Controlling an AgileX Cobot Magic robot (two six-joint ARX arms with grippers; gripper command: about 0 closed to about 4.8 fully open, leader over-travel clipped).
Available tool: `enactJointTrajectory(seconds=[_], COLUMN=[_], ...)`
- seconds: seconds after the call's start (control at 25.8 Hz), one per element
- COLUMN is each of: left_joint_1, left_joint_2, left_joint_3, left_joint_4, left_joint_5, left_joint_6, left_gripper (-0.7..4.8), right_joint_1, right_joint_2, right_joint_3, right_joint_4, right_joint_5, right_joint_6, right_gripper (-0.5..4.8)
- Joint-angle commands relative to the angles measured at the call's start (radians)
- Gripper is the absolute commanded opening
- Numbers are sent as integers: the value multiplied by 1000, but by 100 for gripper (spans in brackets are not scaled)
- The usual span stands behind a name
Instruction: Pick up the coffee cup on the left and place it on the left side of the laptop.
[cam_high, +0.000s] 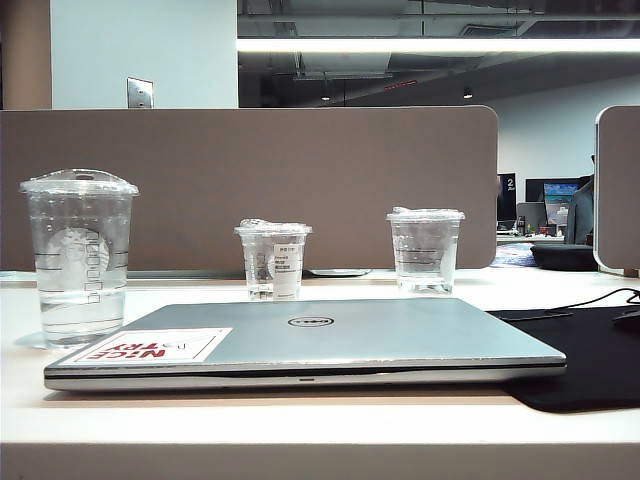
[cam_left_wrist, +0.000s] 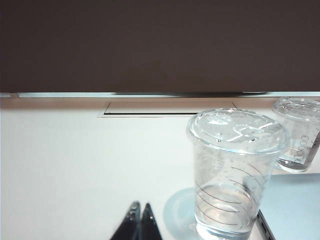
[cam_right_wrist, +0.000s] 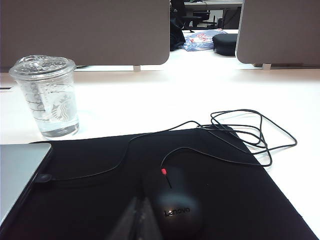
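Standing at the left end of the white table (cam_high: 300, 415), the tall clear plastic coffee cup (cam_high: 80, 255) with a domed lid has not been picked up yet. It sits just beside the thin silver laptop (cam_high: 330, 340), near the corner with the white "NICE TRY" sticker (cam_high: 152, 346). A little water sits in the bottom of it. The left gripper (cam_left_wrist: 139, 216) is well above the table, close to the cup but not touching it, and its two dark fingers are pressed together with nothing between them. The right gripper (cam_right_wrist: 141, 215) hangs over the black mat (cam_right_wrist: 225, 200), just beside the black mouse (cam_right_wrist: 176, 207), and it also looks closed and empty. The left fingers must spread wide first, or they will bump the cup and tip it. The plastic is thin and slippery, so a hard squeeze could crush it or pop the lid. If it falls, water could run onto the laptop.
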Motion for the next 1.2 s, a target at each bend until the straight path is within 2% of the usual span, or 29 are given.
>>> enactJointTrajectory(seconds=[0.04, 0.31, 0.58, 1.2], left_joint_1=[1, 1, 1, 1], left_joint_2=[0, 0, 0, 0], left_joint_3=[3, 3, 3, 3], left_joint_4=[8, 8, 8, 8], left_joint_5=[4, 4, 4, 4], left_joint_6=[-3, -3, -3, -3], left_gripper=[-5, -5, -5, -5], right_joint_1=[-1, 26, 79, 79], right_joint_2=[-2, -2, -2, -2], right_joint_3=[-4, -4, -4, -4], right_joint_4=[15, 17, 20, 48], right_joint_5=[0, 2, 71, 70], right_joint_6=[-2, 11, 12, 24], right_gripper=[-4, -5, -4, -4])
